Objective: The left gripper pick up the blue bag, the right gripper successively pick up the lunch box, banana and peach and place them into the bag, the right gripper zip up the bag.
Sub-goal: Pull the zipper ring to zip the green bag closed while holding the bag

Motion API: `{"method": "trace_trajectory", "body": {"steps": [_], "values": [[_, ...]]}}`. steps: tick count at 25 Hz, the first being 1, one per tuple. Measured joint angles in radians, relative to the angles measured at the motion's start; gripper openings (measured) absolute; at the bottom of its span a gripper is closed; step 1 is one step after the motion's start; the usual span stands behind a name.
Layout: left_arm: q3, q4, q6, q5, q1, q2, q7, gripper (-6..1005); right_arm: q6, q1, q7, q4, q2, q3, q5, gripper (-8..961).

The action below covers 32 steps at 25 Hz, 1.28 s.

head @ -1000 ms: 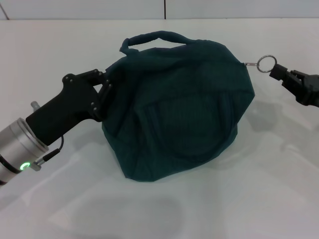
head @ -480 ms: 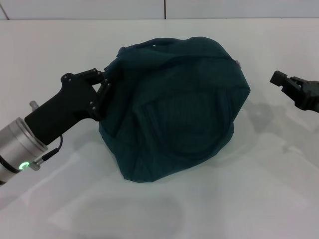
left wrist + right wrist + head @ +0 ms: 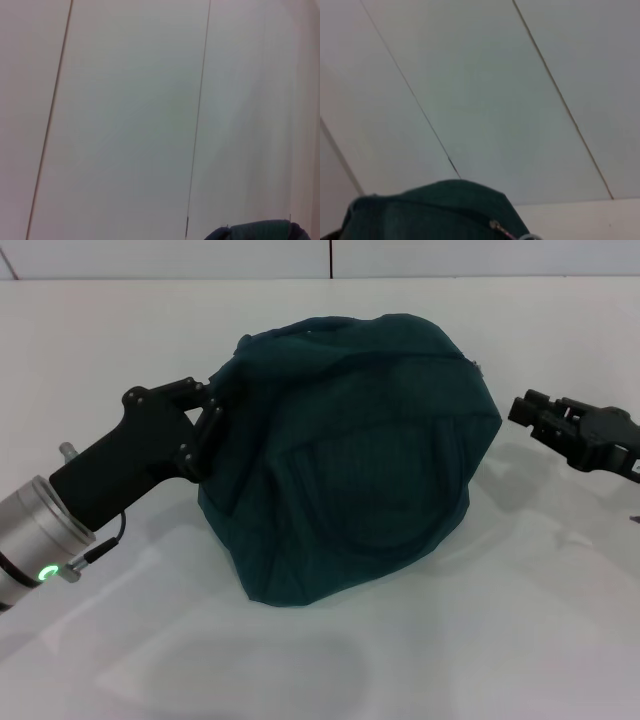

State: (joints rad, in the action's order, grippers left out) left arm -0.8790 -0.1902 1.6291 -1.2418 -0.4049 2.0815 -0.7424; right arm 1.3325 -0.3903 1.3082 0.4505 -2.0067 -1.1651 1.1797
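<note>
Black left hand (image 3: 207, 412) clamped on bag's left edge. Blue bag (image 3: 350, 455) bulging, mid-bench (image 3: 520, 640), zipped; metal pull (image 3: 496, 225) visible in right wrist view. Right hand (image 3: 524, 408) just beside bag's right side, not touching, holding nothing; open or closed: cannot tell.

Looks like a robot test lab or some staged demo setup, not a home. It's all one plain white table (image 3: 420, 660), nothing lived-in about it. Behind it there's a bare pale wall (image 3: 200, 258) made of flat panels with thin dark seams (image 3: 197, 125), and the wrist views show more of the same panels (image 3: 485, 100). Very clean and studio-like, with even lighting.
</note>
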Motion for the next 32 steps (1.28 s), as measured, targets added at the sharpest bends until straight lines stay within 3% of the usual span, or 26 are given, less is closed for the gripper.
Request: {"method": "trace_trajectory", "body": {"steps": [15,32], "values": [[-0.001,0.000,0.000,-0.001,0.000,0.001,0.000,48,-0.041,-0.087,0.000,-0.012,-0.009,-0.003,0.055,697],[-0.001,0.000,0.000,-0.004,0.000,0.003,0.000,49,-0.091,-0.115,-0.009,-0.010,-0.017,-0.003,0.037,676]]}}
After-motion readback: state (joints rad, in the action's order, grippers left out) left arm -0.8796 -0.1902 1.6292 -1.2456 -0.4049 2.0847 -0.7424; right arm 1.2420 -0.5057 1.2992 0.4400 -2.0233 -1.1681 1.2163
